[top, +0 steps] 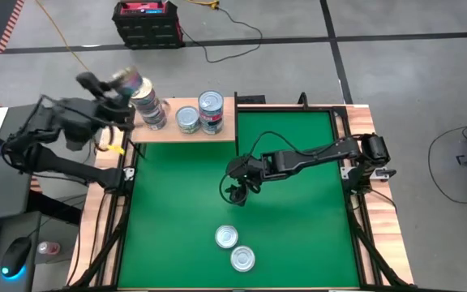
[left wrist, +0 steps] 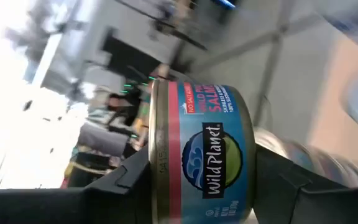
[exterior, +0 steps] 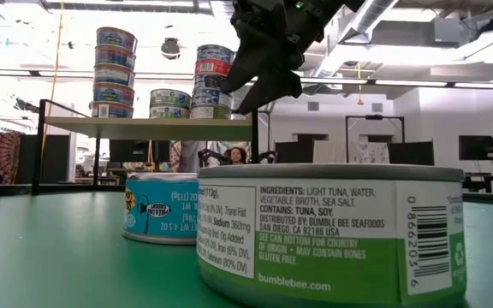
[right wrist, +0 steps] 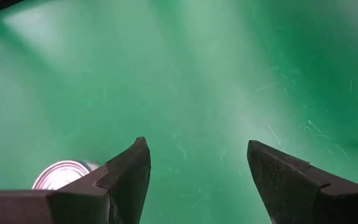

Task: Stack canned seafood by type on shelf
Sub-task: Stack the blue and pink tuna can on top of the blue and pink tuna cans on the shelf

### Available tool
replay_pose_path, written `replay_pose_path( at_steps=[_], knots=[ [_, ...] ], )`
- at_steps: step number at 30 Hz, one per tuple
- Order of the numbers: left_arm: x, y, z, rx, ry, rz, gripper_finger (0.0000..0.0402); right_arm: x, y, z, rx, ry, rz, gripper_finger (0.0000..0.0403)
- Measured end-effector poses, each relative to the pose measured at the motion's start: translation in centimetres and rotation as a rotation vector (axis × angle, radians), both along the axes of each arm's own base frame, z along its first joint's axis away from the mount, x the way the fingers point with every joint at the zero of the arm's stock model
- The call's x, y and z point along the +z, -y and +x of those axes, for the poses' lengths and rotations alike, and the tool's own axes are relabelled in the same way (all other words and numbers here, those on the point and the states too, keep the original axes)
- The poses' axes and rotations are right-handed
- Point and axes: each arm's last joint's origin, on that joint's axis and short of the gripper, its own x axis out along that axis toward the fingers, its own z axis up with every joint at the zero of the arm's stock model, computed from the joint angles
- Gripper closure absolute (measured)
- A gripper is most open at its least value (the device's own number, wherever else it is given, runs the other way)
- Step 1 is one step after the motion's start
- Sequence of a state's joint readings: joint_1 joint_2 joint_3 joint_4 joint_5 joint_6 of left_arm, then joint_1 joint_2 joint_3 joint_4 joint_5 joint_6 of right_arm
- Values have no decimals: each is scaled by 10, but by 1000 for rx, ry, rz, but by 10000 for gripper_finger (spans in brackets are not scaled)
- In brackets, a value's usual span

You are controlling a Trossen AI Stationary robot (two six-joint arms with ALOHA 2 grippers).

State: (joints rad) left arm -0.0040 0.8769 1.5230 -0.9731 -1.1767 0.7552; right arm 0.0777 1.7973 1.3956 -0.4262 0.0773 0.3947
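Observation:
The shelf (top: 186,132) is a light-wood board at the green mat's far left corner. It carries a tall stack of tins (top: 151,109), two stacked tins (top: 187,119) and a stack a little shorter than the first. My left gripper (top: 120,85) is shut on a blue Wild Planet salmon tin (left wrist: 204,149), held up just left of the tall stack's top. Two silver-lidded tins (top: 226,237) (top: 242,259) rest flat on the mat near its near edge. My right gripper (top: 235,192) hangs open above the mat's middle, touching nothing; one tin (right wrist: 64,174) shows beyond its fingers. My left gripper pinches the salmon tin between its two fingers, one finger (left wrist: 126,180) against the rimmed end (left wrist: 157,155) and the other (left wrist: 291,183) against the opposite flat end. The tin is lifted clear and is held roughly upright, its label toward the wrist camera.
The green mat (top: 298,203) has open room on its right half and around the right gripper. In the low view the shelf (exterior: 144,124) stands raised on thin legs behind the two near tins (exterior: 161,210) (exterior: 332,231). A person sits in the room beyond the table.

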Motion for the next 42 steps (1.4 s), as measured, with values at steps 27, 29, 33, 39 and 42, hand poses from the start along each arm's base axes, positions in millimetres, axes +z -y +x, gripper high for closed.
replay_pose_path(
  at_steps=[27, 29, 33, 39, 42],
  knots=[
    [-18, -62, 30, 98, -396, -117, 212, 0, -28, -3, 7, -3, 42, 113],
    [-16, -62, 27, 125, -388, -117, 212, 0, -31, -4, -8, -2, 39, 113],
    [-10, -57, 21, 106, -357, -151, 212, 0, -32, -4, -31, 3, 28, 113],
    [-9, -56, 20, 112, -279, -198, 211, 1, -27, -2, -42, 19, 25, 113],
    [-10, -55, 20, 86, -276, -219, 203, 1, -23, -1, -46, 26, 29, 113]
  ],
)
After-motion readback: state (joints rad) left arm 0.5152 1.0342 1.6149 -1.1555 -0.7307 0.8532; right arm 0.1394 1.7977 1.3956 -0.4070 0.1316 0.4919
